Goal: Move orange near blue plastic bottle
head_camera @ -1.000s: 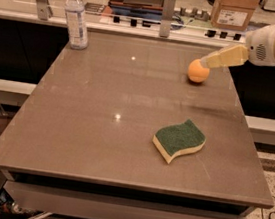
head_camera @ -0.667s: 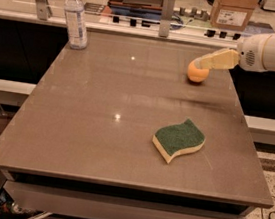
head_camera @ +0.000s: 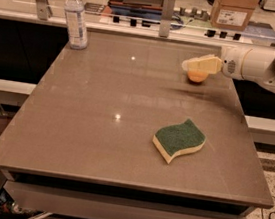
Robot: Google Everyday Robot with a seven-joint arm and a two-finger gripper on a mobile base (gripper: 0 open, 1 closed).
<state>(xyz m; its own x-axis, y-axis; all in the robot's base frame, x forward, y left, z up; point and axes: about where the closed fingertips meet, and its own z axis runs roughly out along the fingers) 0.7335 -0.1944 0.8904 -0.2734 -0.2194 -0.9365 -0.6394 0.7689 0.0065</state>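
Note:
The orange point(head_camera: 197, 77) sits on the grey table point(head_camera: 100, 127) at the far right. My gripper point(head_camera: 196, 65) reaches in from the right on a white arm and lies right over the orange, hiding its top half. The blue plastic bottle point(head_camera: 76, 19), clear with a white cap and a pale label, stands upright at the far left corner of the table, well away from the orange.
A green-and-yellow wavy sponge point(head_camera: 179, 139) lies at the right front of the table. Behind the table's far edge runs a rail with metal posts point(head_camera: 167, 14), and a cardboard box point(head_camera: 235, 8) stands beyond it.
My gripper has moved left and down, from beside the orange's right to directly over it. The orange, bottle and sponge have not moved.

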